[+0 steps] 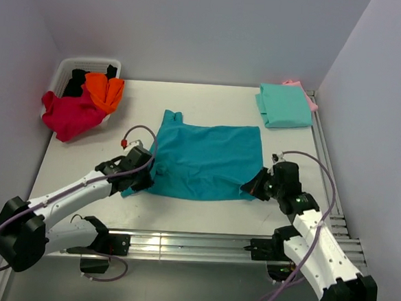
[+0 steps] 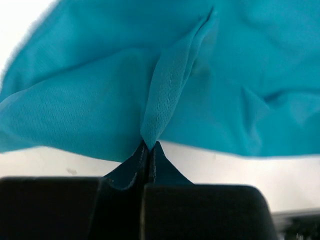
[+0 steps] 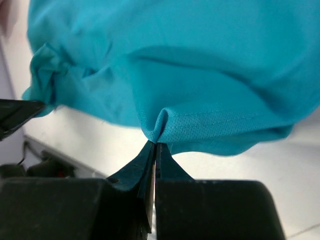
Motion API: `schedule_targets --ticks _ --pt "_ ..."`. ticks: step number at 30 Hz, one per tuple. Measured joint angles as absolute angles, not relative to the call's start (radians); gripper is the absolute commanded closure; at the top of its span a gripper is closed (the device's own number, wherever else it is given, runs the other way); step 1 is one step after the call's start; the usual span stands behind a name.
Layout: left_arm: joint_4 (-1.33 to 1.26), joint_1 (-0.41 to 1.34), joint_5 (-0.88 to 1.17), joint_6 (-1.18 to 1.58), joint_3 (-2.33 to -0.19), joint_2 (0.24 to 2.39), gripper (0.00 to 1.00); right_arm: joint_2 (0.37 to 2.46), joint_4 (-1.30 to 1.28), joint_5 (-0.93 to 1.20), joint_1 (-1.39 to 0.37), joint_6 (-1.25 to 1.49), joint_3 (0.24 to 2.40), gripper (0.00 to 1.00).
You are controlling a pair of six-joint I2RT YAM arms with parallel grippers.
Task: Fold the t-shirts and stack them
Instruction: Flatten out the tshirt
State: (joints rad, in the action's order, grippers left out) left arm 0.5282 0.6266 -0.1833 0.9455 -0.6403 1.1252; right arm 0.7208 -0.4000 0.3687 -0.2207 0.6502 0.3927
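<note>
Two grippers held the deep teal-blue t-shirt [image 1: 206, 161], which lay spread near the middle of the table [image 1: 190, 98]. The left gripper [image 2: 149, 146] had its jaws pressed together on a raised fold at the shirt's near left corner. The right gripper [image 3: 155, 144] was pinched tight on the stitched hem at the near right corner. A folded mint-green t-shirt [image 1: 284, 106] lay at the far right corner over a pink t-shirt [image 1: 310, 97]. At far left, a crimson t-shirt [image 1: 69, 114], an orange t-shirt [image 1: 105, 91] and a black t-shirt [image 1: 74, 84] were heaped at the white basket [image 1: 67, 65].
</note>
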Motion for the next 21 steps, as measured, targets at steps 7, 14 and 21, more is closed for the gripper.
schedule_targets --ticks 7,14,21 --pt "0.633 0.725 -0.211 1.005 -0.703 1.097 1.00 0.674 -0.500 0.374 -0.236 0.752 0.408 1.00" --pt "0.789 0.606 -0.331 0.779 -1.620 1.487 1.00 1.220 -0.595 0.329 -0.236 0.668 1.244 1.00" --pt "0.790 0.600 -0.329 0.641 -2.157 1.486 1.00 1.243 -0.589 0.289 -0.237 0.591 1.906 1.00"
